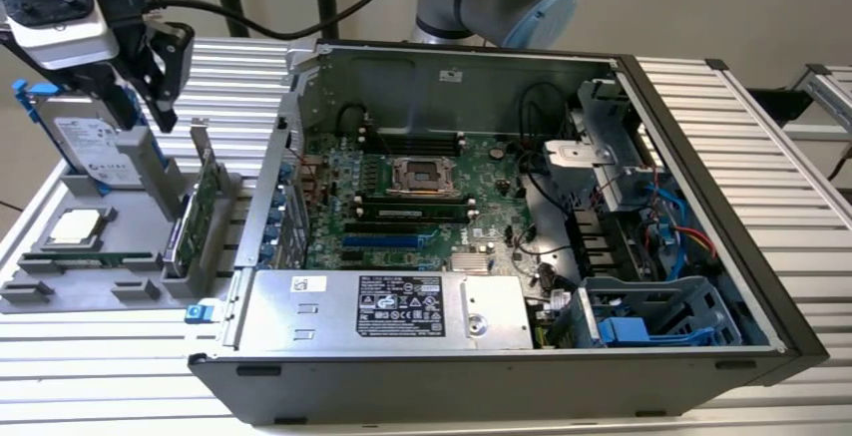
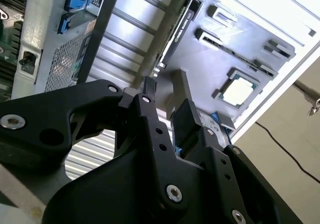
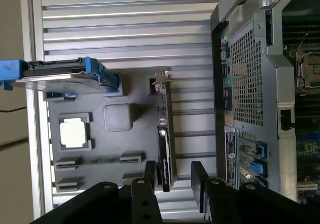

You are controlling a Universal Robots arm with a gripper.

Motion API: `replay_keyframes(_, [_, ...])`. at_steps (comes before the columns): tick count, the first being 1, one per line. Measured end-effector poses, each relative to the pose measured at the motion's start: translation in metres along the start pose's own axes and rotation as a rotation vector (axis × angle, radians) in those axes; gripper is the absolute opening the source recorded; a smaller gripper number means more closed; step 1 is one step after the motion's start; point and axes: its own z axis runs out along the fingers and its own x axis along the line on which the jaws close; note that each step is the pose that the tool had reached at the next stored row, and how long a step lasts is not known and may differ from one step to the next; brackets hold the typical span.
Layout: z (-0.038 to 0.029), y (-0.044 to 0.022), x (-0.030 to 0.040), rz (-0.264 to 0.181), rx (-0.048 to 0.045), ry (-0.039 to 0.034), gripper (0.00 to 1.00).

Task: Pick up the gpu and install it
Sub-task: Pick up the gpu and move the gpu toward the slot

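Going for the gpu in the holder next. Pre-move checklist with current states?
1. The gripper open and empty: ok. Fingers are apart with nothing between them in both wrist views.
2. The gpu standing on edge in the gray holder: ok.
3. The gpu centred between the fingers: not ok. In the first wrist view it lies nearer one finger.
4. Clearance to the hard drive standing in the same holder: cannot tell. The gripper overlaps it in the exterior view.
5. The case open, blue slot on the motherboard free of cards: ok.
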Motion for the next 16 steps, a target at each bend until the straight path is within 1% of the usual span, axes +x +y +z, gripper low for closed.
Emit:
replay_keyframes(7, [0.0043,-0.0012,0.0000,-0.005,-0.0001,0.0002,1.00])
replay_keyframes(16, [0.0084,-0.0029,0.0000,-0.015,-0.0002,0.0008,1.00])
